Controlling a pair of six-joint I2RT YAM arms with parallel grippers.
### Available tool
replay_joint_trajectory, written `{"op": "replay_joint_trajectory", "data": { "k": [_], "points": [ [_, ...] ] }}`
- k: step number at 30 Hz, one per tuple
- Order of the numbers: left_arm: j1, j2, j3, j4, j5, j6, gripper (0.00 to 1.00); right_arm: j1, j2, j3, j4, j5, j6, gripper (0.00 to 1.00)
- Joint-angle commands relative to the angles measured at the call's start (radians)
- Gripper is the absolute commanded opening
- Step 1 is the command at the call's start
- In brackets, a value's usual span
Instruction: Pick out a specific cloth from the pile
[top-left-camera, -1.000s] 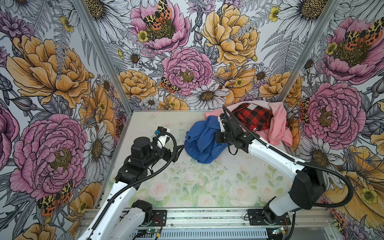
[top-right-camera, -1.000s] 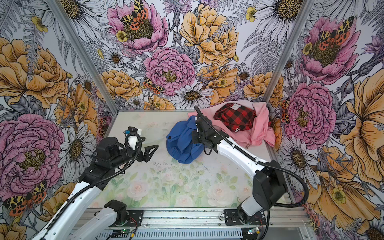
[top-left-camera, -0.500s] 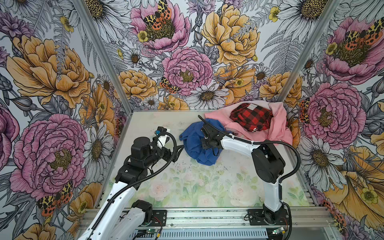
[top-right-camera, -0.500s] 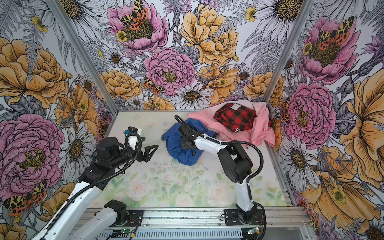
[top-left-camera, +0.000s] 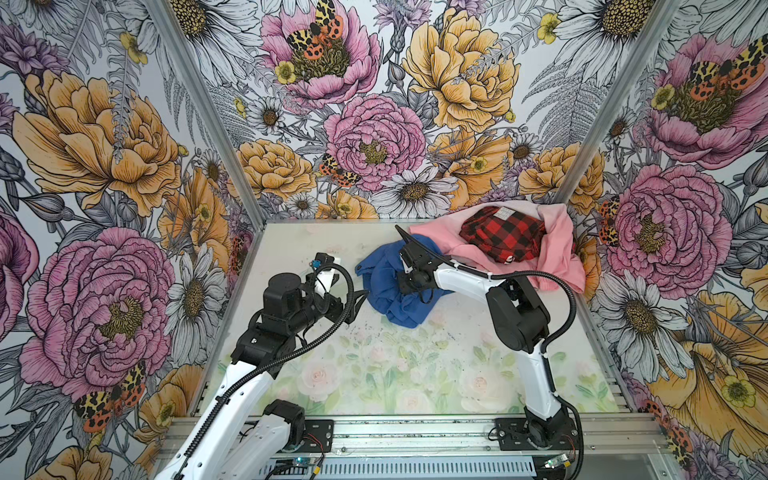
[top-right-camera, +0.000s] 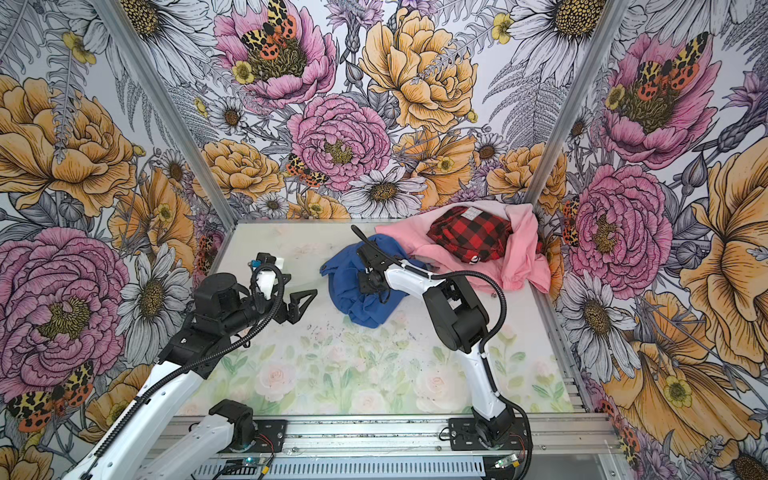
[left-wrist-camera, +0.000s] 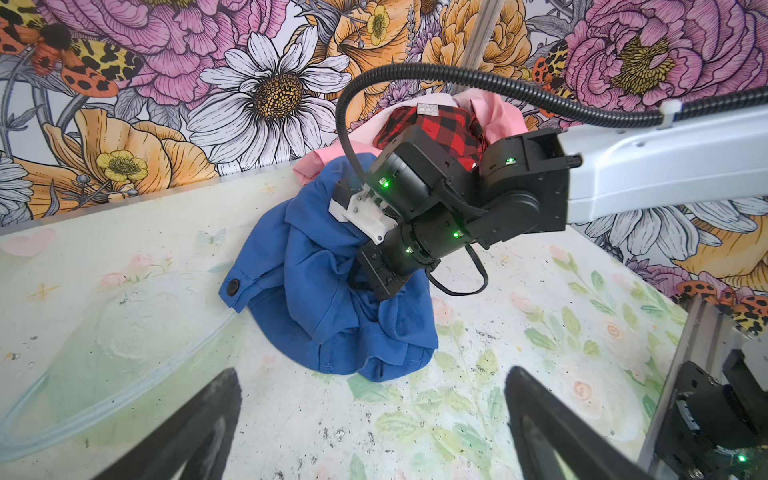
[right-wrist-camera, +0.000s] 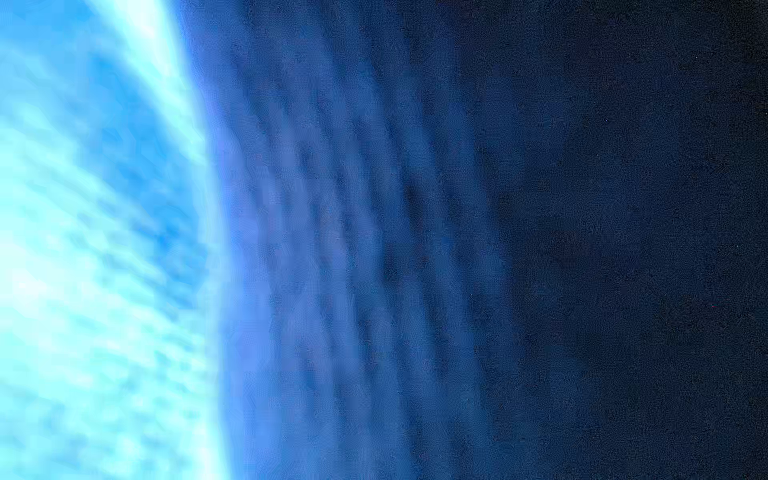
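Position first: the cloth (top-left-camera: 386, 291) lies on the table (top-left-camera: 374, 386) near the middle, just left of the pile (top-left-camera: 532, 249); its far edge touches the pink garment (top-left-camera: 557, 257), and the rest is free on the bare surface. It is a crumpled bundle with no clear long axis, only a little longer from the back wall toward the front rail; a dark button (left-wrist-camera: 233, 286) shows on the flap that points toward the left arm.

The right gripper (top-left-camera: 405, 282) reaches in from the right and is sunk into the top of the bundle; the jaws are closed and hidden between the folds, and the fabric gathers toward them, so I judge that it pinches the cloth; the right wrist view shows only blue fabric (right-wrist-camera: 332, 249) pressed against the lens. The left gripper (top-right-camera: 301, 305) hovers apart from the cloth, on its left side, with the jaws wide open and holding nothing.

So the right arm is the nearer one; I judge that the coming move is a pull away from the pile, toward the left or the front; the risk is that the pink edge comes along.

No box or basket is in view; the red-and-black plaid cloth (top-left-camera: 503, 237) sits in a hollow of the pink garment, well apart from both grippers.
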Motion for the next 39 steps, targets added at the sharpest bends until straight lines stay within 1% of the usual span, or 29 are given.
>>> {"op": "replay_joint_trajectory", "data": {
  "k": [1, 5, 7, 8, 9, 12, 13, 17, 21, 24, 26, 27, 30, 32, 35, 37, 39],
  "points": [
    [0.01, -0.005, -0.014, 0.021, 0.007, -0.005, 0.99, 0.061, 0.077, 0.023, -0.006, -0.135, -0.026, 0.0],
    [0.01, -0.007, -0.013, 0.022, 0.007, -0.005, 0.99, 0.071, 0.043, 0.005, -0.003, -0.126, -0.031, 0.0],
    [0.01, -0.006, -0.014, 0.021, 0.008, -0.005, 0.99, 0.071, -0.005, -0.038, -0.003, -0.086, -0.035, 0.0],
    [0.01, -0.005, -0.014, 0.022, 0.009, -0.005, 0.99, 0.07, -0.041, -0.064, -0.004, -0.062, -0.036, 0.12],
    [0.01, -0.004, -0.011, 0.022, 0.01, -0.005, 0.99, 0.069, -0.072, -0.086, -0.003, -0.042, -0.037, 0.31],
    [0.011, -0.002, -0.009, 0.022, 0.019, -0.005, 0.99, 0.075, -0.184, -0.139, -0.003, 0.038, -0.035, 0.95],
    [0.011, -0.002, -0.008, 0.022, 0.02, -0.005, 0.99, 0.077, -0.221, -0.149, -0.004, 0.063, -0.025, 0.99],
    [0.014, -0.004, -0.008, 0.021, 0.023, -0.008, 0.99, 0.091, -0.319, -0.178, -0.002, 0.151, 0.043, 0.99],
    [0.014, -0.002, -0.009, 0.024, 0.038, -0.012, 0.99, 0.105, -0.314, -0.167, 0.022, 0.265, 0.119, 0.99],
    [0.014, -0.003, -0.009, 0.025, 0.043, -0.015, 0.99, 0.099, -0.248, -0.105, 0.069, 0.312, 0.183, 0.99],
    [0.014, -0.007, -0.011, 0.026, 0.043, -0.018, 0.99, 0.089, -0.168, -0.017, 0.069, 0.31, 0.212, 0.99],
    [0.013, -0.01, -0.013, 0.027, 0.043, -0.019, 0.99, 0.09, -0.134, 0.016, 0.068, 0.328, 0.215, 0.99],
    [0.004, -0.019, -0.021, 0.033, 0.043, -0.026, 0.99, 0.103, -0.062, 0.096, 0.062, 0.467, 0.18, 0.99],
    [-0.005, -0.022, -0.024, 0.036, 0.043, -0.027, 0.99, 0.099, 0.005, 0.163, 0.005, 0.514, 0.163, 0.99],
    [-0.007, -0.022, -0.022, 0.038, 0.044, -0.027, 0.99, 0.097, 0.11, 0.289, -0.148, 0.564, 0.129, 0.99],
    [-0.006, -0.02, -0.021, 0.038, 0.046, -0.026, 0.99, 0.093, 0.141, 0.303, -0.196, 0.544, 0.123, 0.99],
    [-0.006, -0.022, -0.021, 0.038, 0.048, -0.025, 0.99, 0.083, 0.172, 0.313, -0.241, 0.474, 0.123, 0.99]
  ]
}}
